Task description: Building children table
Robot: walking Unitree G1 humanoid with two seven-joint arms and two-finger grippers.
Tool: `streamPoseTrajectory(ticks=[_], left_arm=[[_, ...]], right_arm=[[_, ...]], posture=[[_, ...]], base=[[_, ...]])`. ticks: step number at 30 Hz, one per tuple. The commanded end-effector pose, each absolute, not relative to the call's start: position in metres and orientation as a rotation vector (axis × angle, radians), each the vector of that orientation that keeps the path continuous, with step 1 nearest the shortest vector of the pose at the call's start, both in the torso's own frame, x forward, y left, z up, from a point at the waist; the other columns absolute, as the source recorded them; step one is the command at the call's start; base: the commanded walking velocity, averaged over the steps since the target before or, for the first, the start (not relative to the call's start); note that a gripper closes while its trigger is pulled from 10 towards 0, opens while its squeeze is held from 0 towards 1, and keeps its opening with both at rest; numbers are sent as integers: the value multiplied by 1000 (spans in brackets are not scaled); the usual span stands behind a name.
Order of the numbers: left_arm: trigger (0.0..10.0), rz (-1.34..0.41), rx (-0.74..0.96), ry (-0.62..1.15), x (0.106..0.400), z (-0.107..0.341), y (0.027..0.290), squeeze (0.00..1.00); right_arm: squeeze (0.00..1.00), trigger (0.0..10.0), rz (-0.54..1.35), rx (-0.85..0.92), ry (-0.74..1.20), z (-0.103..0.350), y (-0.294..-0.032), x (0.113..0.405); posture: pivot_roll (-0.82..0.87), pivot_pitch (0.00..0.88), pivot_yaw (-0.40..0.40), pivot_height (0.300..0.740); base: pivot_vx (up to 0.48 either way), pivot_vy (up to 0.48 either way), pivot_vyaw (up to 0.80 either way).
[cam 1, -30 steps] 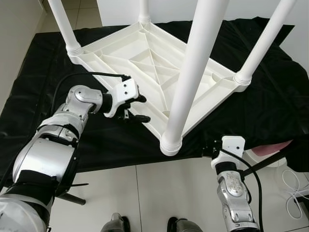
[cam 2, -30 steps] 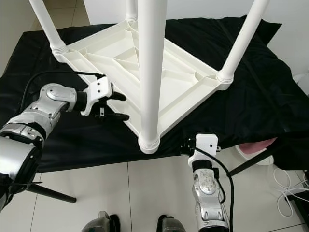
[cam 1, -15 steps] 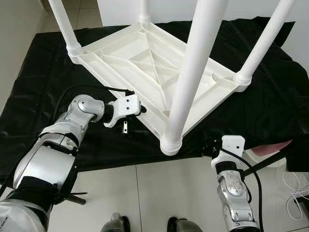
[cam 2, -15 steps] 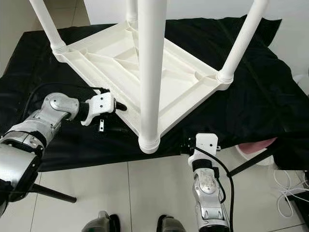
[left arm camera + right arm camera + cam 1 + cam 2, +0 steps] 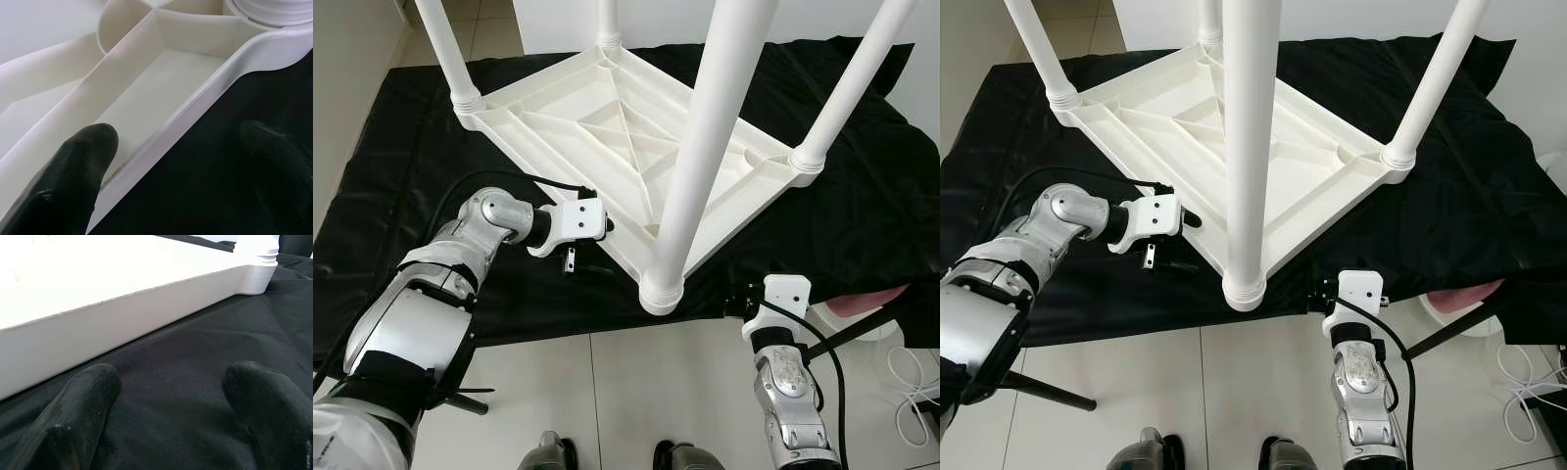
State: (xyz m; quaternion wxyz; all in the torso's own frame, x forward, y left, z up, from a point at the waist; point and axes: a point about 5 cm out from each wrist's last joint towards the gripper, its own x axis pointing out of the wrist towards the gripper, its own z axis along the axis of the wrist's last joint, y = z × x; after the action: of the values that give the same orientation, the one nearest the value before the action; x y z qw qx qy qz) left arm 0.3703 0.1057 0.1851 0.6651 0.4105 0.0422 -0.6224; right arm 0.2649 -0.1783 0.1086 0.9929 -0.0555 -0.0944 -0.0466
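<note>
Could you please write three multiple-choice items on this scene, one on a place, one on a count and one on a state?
1. Where is the left gripper?
A. At the rim of the upturned white table
B. Around the nearest leg
C. Hanging beside the robot's hip

2. How many white legs stand up from the table?
A. Two
B. Three
C. Four

3. How are the left gripper's fingers set?
A. Shut on a screw
B. Open, one over the rim and one over the black cloth
C. Shut on a leg

Answers:
1. A, the left eye view puts it against the table's near-left edge.
2. C, one leg rises from each corner.
3. B, the left wrist view shows the fingers apart, astride the rim.
</note>
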Motion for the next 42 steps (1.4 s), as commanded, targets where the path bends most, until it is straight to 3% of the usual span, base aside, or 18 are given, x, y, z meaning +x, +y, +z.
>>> streamPoseTrajectory(ticks=[1, 16, 17, 18, 19, 42], left_arm=[[10000, -1528, 948, 227, 364, 171, 105, 0], [10000, -1472, 963, 221, 370, 178, 89, 0], [6078, -1463, 959, 227, 370, 177, 88, 0], [4627, -1458, 958, 229, 371, 177, 88, 0], [0, -1442, 952, 233, 371, 177, 89, 0], [0, -1384, 911, 244, 372, 170, 100, 0]], right_arm=[[0, 10000, -100, -114, -138, 98, -178, 261], [0, 10000, -113, -111, -135, 96, -178, 259], [0, 10000, -112, -111, -134, 96, -178, 259], [0, 10000, -112, -110, -134, 96, -178, 259], [0, 10000, -112, -108, -135, 96, -177, 259], [0, 10000, -104, -109, -133, 95, -176, 259]], posture=[[-48, 145, 76, 740], [-55, 146, 88, 740], [-52, 147, 88, 740], [-55, 147, 90, 740], [-56, 148, 91, 740], [-58, 124, 78, 740]], base=[[0, 0, 0], [0, 0, 0], [0, 0, 0], [0, 0, 0], [0, 0, 0], [0, 0, 0]])
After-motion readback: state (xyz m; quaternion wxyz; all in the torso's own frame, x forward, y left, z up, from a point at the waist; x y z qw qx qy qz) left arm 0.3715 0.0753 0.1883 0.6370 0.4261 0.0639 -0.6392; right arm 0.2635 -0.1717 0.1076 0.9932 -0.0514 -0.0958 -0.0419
